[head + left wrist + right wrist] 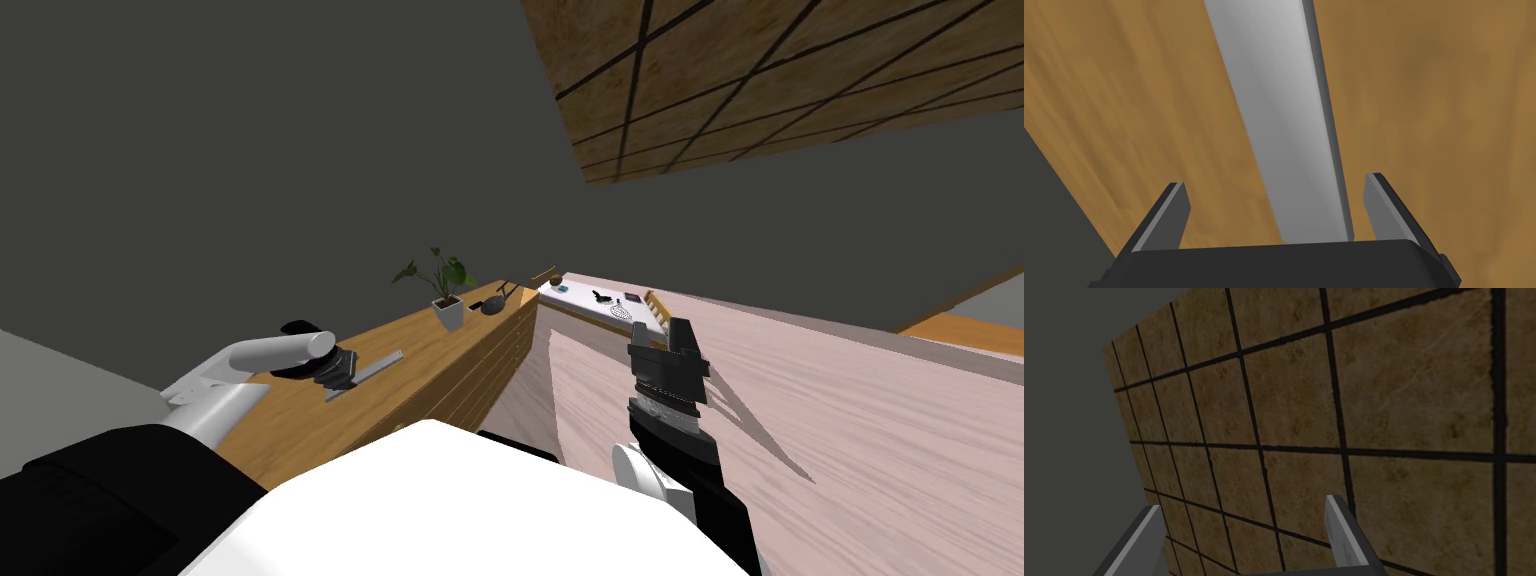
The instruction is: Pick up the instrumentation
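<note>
- Grasping step: the left jaws are standing apart, straddling the near end of the long flat grey strip (1289, 125) lying on the brown wooden tabletop (1449, 125).
- Next, likely closing on the strip, then lifting.
- The green plant in a white pot (448, 300) is standing well beyond the strip, not obstructing.
- The right jaws are hanging apart, well away from the strip.

Left arm (255, 355) is extended forward on the left side, forearm near level. Left gripper (1274, 180) is pointed forward and down from the wrist; its fingers (1174, 210) are spread wide, pressing on nothing. Right arm (665, 420) is angled upward ahead of the right side. Right gripper (1241, 503) is aimed upward, fingers likewise parted.
</note>
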You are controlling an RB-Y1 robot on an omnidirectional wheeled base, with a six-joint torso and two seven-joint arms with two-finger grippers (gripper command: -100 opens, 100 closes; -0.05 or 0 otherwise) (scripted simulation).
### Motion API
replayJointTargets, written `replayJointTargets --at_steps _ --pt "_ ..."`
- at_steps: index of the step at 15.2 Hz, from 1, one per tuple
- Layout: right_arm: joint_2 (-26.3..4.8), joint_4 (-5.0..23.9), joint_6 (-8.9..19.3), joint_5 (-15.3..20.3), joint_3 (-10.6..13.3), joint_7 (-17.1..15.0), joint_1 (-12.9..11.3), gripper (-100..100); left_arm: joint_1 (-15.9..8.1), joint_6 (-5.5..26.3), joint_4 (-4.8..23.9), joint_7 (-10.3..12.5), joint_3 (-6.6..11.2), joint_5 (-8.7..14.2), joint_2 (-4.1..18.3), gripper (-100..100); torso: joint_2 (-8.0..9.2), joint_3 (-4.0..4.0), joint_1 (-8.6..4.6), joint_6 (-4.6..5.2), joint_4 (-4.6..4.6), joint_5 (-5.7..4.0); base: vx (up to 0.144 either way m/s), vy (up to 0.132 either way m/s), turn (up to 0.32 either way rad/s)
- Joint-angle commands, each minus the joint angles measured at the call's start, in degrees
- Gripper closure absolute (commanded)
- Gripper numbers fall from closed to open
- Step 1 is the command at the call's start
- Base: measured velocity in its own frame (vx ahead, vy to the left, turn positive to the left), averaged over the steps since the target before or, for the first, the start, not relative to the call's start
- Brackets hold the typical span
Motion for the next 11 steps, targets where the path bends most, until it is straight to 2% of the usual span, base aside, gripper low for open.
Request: replayJointTargets --at_steps 1,3,4,11 --pt "0.0 0.0 0.0 0.0 0.0 0.0 0.0 0 -0.12 2.86 1.55 0.27 1.01 1.3 0.73 -100 0.0 0.0 0.0 0.0 0.0 0.0 0.019 0.025 -0.135" --pt "0.0 0.0 0.0 0.0 0.0 0.0 0.0 0 -0.12 4.18 1.55 0.27 1.01 1.3 0.73 -100 -0.02 -0.01 0.02 0.02 0.0 0.0 0.016 0.028 -0.092" --pt "0.0 0.0 0.0 0.0 0.0 0.0 0.0 0 -0.3 6.32 2.93 0.5 1.7 2.3 1.3 -100 0.0 0.0 0.01 -0.01 0.0 0.0 0.01 0.025 -0.151" --pt "0.0 0.0 0.0 0.0 0.0 0.0 0.0 0 -0.66 13.72 6.48 0.99 3.24 4.75 2.46 -100 -0.04 -0.02 0.08 0.02 -0.01 0.02 0.02 0.043 -0.131"
